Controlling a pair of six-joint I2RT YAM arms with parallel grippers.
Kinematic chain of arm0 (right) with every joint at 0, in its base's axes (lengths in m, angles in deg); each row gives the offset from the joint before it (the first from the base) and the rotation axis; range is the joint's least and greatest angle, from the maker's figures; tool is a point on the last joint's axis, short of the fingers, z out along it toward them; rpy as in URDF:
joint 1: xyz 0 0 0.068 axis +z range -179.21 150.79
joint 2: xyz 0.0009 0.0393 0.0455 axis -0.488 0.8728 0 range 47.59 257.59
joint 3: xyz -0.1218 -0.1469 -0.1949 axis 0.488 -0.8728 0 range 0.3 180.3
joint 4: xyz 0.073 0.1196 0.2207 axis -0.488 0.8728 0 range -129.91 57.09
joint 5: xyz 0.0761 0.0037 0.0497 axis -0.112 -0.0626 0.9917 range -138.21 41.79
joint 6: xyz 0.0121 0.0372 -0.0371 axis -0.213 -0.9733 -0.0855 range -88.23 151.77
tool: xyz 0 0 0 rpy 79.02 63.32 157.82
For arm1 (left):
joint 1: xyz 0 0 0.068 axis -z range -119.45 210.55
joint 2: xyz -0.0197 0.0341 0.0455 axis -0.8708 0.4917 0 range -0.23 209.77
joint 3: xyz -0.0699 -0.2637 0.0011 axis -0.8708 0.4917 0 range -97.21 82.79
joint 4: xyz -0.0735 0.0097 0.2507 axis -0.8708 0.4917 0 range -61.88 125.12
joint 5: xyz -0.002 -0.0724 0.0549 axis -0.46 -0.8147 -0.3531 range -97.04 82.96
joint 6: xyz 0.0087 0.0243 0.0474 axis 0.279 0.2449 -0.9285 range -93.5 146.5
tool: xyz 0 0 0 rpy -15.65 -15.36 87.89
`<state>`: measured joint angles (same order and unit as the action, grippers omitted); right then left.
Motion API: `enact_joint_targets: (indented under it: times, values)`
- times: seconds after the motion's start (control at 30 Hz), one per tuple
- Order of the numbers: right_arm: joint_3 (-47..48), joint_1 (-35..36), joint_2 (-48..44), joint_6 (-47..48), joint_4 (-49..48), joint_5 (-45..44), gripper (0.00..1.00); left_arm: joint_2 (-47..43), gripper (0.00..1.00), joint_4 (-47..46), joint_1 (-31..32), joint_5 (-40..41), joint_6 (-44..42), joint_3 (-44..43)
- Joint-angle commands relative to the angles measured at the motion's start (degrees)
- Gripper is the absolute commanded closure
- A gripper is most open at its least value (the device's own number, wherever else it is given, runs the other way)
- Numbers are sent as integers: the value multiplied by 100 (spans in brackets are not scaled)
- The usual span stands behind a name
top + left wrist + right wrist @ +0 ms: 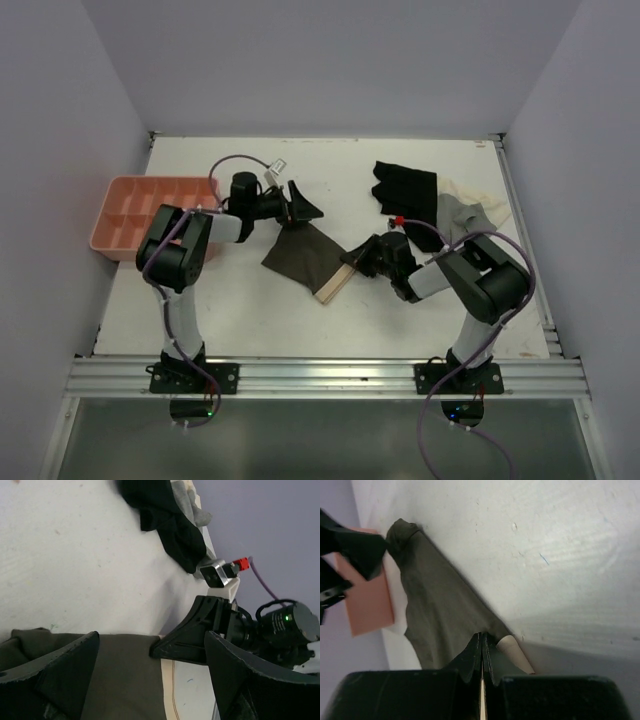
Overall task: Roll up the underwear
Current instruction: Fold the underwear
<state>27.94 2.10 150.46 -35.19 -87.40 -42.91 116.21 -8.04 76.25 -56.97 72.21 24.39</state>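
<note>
Over at the far left edge of the desk (pixel 230 320), the pink tray (pixel 150 181) sits out of play. Next along, your left tool (pixel 303 208) hangs spread wide over the far corner of the underwear (pixel 300 255), with cloth below the gap but nothing gripped. The underwear lies flat mid-desk between the two arms, brown cloth with its pale waistband (pixel 335 283) on the near-right side. It looks light, thin and floppy, so expect it to slump and unroll unless you keep it taut. The waistband looks firmer, so that edge or a corner is your best hold. Your right tool (pixel 358 258) is clamped tight at that waistband edge, apparently pinching it. Toward the far right corner, the black garment (pixel 405 190) and the grey-and-cream garment (pixel 470 210) lie heaped, well apart from the action. There's no brand or writing you can read anywhere.
</note>
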Motion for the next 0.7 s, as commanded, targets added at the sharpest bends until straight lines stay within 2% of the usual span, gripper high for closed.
enact_joint_targets:
  times: [0.0,0.03,0.07,0.13,0.17,0.2,0.27,0.3,0.37,0.4,0.6,0.67]
  values:
    - [740,-55,-346,1384,2065,32,100,-1034,10,740,-120,-333,-1324,-181]
    - [917,-64,-399,1570,2285,146,98,-1314,10,977,-146,-298,-1607,-181]
    - [1075,-64,-451,1728,2636,182,97,-1439,10,1649,-164,-237,-1949,-251]
    - [1489,-64,-654,2142,2928,260,92,-1737,11,2390,-173,-193,-3335,-374]
    - [1629,-72,-706,2274,3277,270,90,-1809,11,3343,-173,-140,-3915,-549]
    - [1892,-72,-811,2475,3402,296,87,-1879,12,3875,-156,52,-5052,-611]
    - [2078,-72,-909,2600,3666,410,85,-2081,13,4887,-147,290,-6043,-656]
    - [2236,-72,-953,2696,3763,445,84,-2151,16,5117,-147,569,-6848,-621]
    - [2290,-72,-979,2653,3817,603,85,-2380,20,5425,-147,870,-7417,-359]
    - [2220,-64,-971,2514,3765,621,87,-2450,26,5496,-147,1063,-7889,-270]
    - [1262,-37,-699,1380,2500,912,92,-2653,48,5647,-77,1432,-8912,345]
    - [1095,-2,-480,1317,2358,833,93,-2601,51,5497,2,1652,-9236,556]
